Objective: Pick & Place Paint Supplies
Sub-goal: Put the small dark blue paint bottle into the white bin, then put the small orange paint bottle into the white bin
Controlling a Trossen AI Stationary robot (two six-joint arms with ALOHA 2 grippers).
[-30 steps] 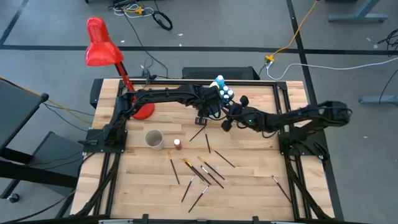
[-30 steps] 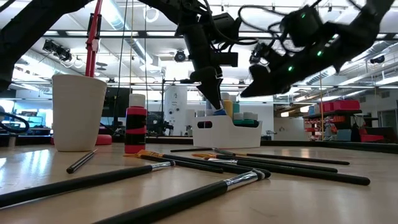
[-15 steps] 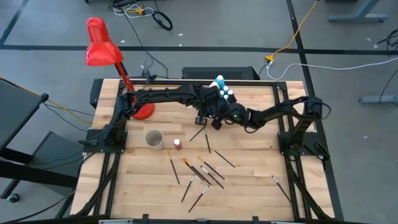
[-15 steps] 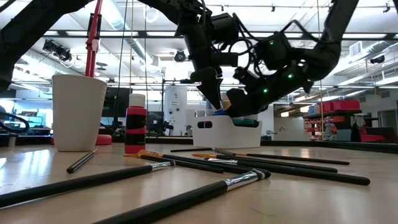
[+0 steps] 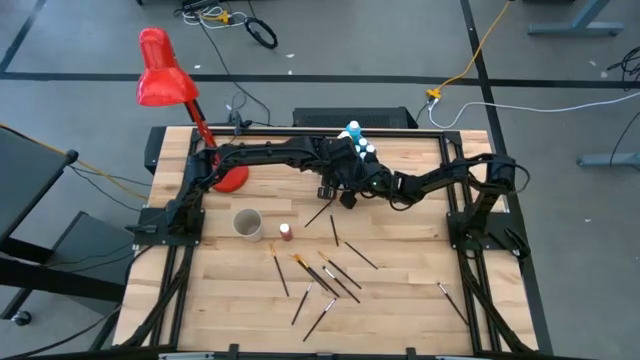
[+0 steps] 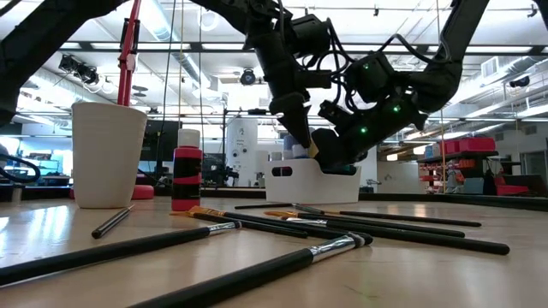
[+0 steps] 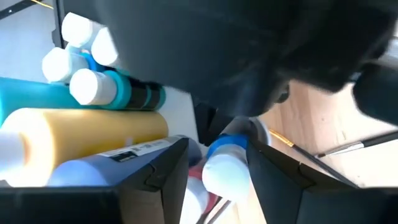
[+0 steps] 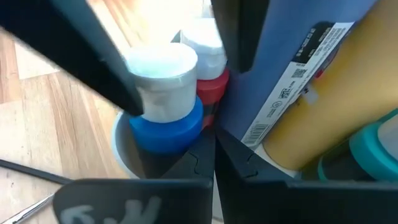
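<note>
Left wrist view shows the left end effector spread around a blue bottle over the tray, so release gently, while the right end effector stays pressed together alongside.

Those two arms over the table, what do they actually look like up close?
Both are slim, black, jointed arms rising from black frames at the table's sides. Thin black cables loop along them, and small green lights glow on the right arm near its tool. The left tool ends in two flat, dark, angular fingers; the right tool looks the same.
</note>
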